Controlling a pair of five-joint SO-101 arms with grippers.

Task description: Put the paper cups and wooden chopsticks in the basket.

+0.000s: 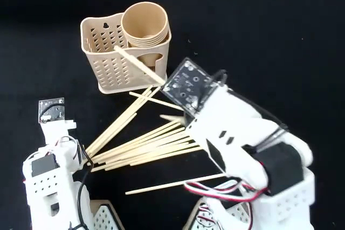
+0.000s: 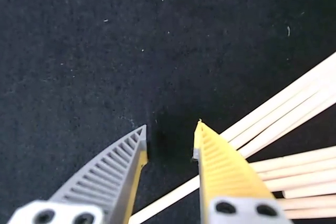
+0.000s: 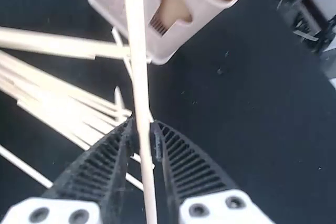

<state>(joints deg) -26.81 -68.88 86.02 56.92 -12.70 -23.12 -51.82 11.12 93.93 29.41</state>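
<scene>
Chopstick loading is the step in hand. The stacked paper cups (image 1: 144, 20) already sit nested in one compartment of the perforated basket (image 1: 108, 65), which stands upright on the black counter (image 1: 269, 41). The right tool (image 3: 142, 124) is pinching a single wooden chopstick (image 3: 135, 51) between its dark fingers. In the high view that stick slants up from the tool to the basket's front wall beside the cups. Its far tip is at about rim level of the other compartment, though whether it has cleared the rim cannot be told. The loose chopsticks (image 1: 145, 146) lie fanned on the counter between the two arms, and one more stray stick (image 1: 172, 184) lies apart, nearer the arm bases. The left tool (image 2: 170, 140) hovers spread and holding nothing just above the counter, with the ends of the loose sticks lying just beside its yellow finger. The next move probably calls for lifting the held stick's tip over the rim, tilting it steeper so it slides down inside, then letting go without nudging the light basket or the cups.
</scene>
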